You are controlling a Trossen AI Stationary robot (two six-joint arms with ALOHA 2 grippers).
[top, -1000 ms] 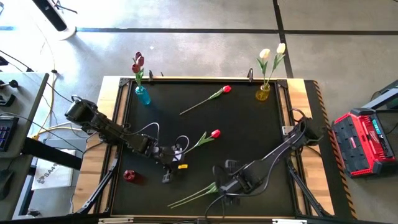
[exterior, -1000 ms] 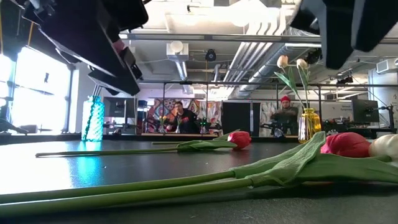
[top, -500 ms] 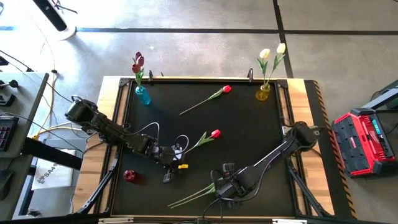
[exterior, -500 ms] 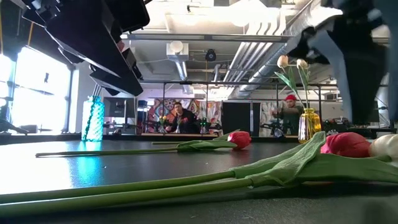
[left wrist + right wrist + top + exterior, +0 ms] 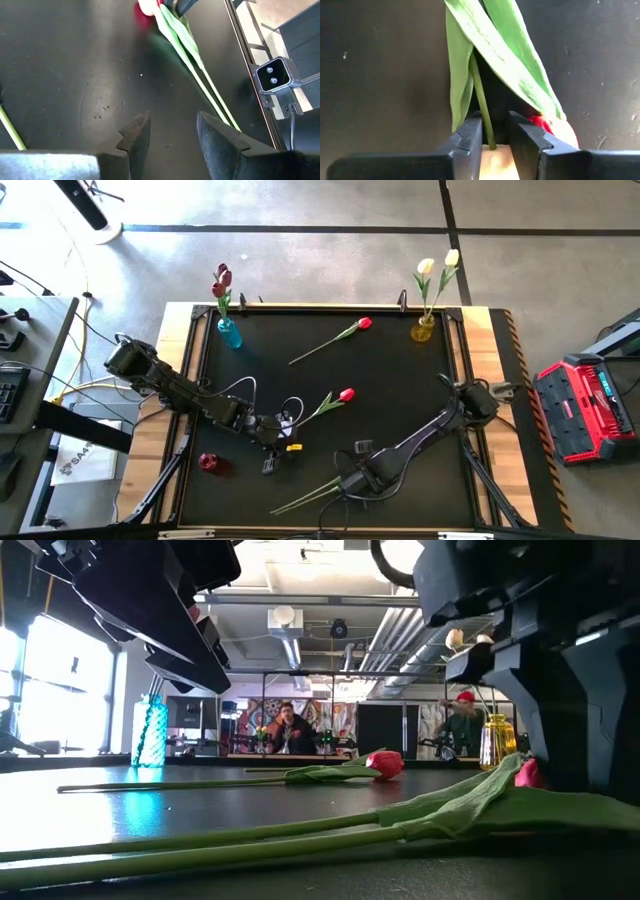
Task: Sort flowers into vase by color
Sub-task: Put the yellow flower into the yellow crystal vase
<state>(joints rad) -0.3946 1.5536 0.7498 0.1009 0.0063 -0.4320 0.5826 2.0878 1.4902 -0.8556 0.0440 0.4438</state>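
Two flowers lie side by side near the table's front edge, stems (image 5: 300,498) pointing left: one cream-headed (image 5: 495,159), one red-headed (image 5: 540,123). My right gripper (image 5: 355,483) points down over them, its fingers narrowly open on either side of the cream flower's stem (image 5: 482,100), just below the head. My left gripper (image 5: 272,458) hangs open and empty left of centre, aimed at the pair (image 5: 190,55). Two more red flowers lie flat, mid-table (image 5: 345,394) and farther back (image 5: 364,323). A blue vase (image 5: 229,332) holds dark pink flowers; a yellow vase (image 5: 423,330) holds cream ones. My right gripper comes from above, with one finger (image 5: 470,137) on each side of the cream flower's stem, lying across it. A dark gap shows beside the stem. The cream head fills the gap farther back. Whether the fingers touch the flower I cannot tell. The flower lies on the table.
A small red object (image 5: 207,462) stands near the front left corner. A red case (image 5: 585,408) sits on the floor right of the table. Two people (image 5: 290,728) show in the room beyond the far edge. A red flower lies on the black tabletop (image 5: 400,370) between the vases.
My right gripper has come down onto the pair of flowers near the front edge, shifting a little toward the table's left and rolling slightly. In the low view it now hides most of the red head. The flowers have stayed where they lay.
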